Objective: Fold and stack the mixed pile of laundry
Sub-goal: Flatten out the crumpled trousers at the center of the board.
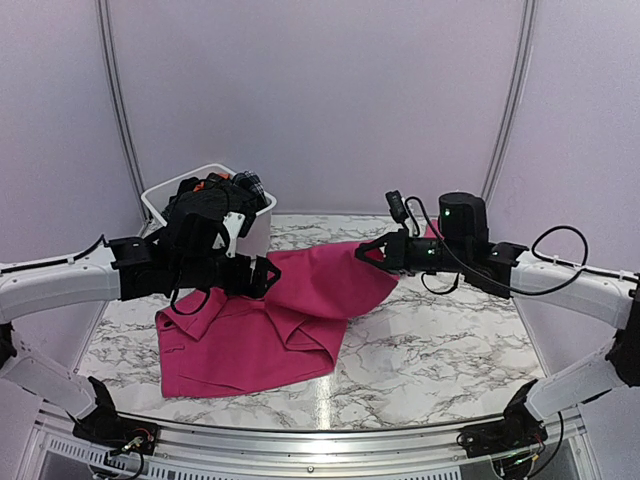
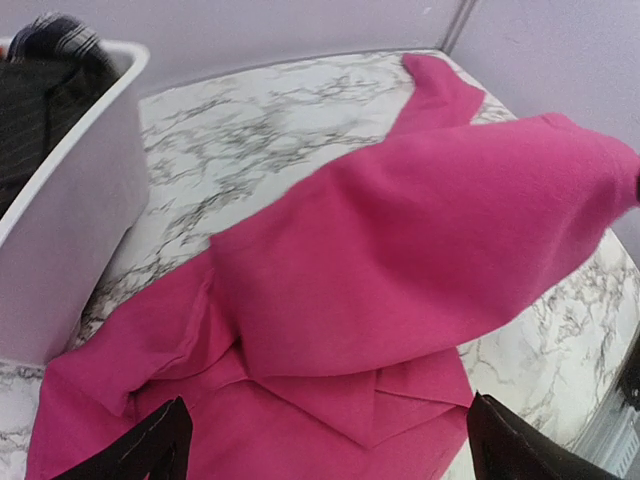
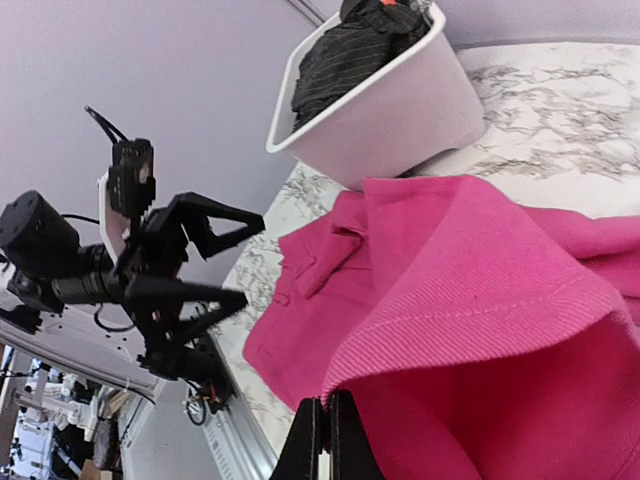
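Observation:
The magenta-pink cloth (image 1: 270,330) lies spread on the marble table, and its right edge is lifted off the surface. My right gripper (image 1: 362,255) is shut on that raised hem (image 3: 400,345), with the jaws pressed together on the fabric (image 3: 327,420). Over the cloth's left part hovers my left gripper (image 1: 272,276), wide open (image 2: 325,450) and holding nothing, above a folded pointed corner (image 2: 370,420). The black pinstriped shirt (image 3: 340,55), an orange garment (image 1: 212,182) and a dark plaid piece (image 2: 55,35) sit in the tub.
The white plastic tub (image 1: 258,232) stands at the back left of the table, just behind my left arm. Bare marble (image 1: 450,340) shows to the right of the cloth. A metal rail (image 1: 330,435) runs along the near edge.

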`<state>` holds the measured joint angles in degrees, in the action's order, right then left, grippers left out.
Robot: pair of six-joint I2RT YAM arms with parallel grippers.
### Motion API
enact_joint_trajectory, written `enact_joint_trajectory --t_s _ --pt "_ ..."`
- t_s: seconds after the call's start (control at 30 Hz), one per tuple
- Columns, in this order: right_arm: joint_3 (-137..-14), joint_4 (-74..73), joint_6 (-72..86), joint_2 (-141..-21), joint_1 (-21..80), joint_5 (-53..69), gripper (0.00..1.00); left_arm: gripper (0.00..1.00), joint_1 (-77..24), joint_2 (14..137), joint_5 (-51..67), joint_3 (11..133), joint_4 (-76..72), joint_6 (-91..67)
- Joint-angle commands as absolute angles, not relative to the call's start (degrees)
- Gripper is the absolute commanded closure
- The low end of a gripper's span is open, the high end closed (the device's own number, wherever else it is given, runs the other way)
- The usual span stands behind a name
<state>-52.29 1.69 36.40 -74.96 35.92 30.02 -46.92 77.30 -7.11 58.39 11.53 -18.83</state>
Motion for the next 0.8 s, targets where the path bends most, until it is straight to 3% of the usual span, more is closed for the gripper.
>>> enact_joint_trajectory --t_s 0.0,0.27,0.53,0.77 --pt "-56.56 8.28 45.60 -75.72 40.90 24.74 1.00 0.01 -54.51 73.93 -9.63 57.80 4.65 -11.96" --pt "-68.05 9.07 46.65 -83.04 46.67 16.46 1.00 0.01 -65.27 74.10 -15.39 56.79 -2.60 -9.88" --pt "-77.82 5.61 49.35 -88.43 49.15 9.40 1.00 0.01 -73.70 80.68 -38.45 56.06 -11.32 2.15" --pt "-81.06 3.20 52.29 -90.00 50.62 5.72 1.00 0.01 -74.94 88.88 -49.49 58.72 -20.62 10.95"
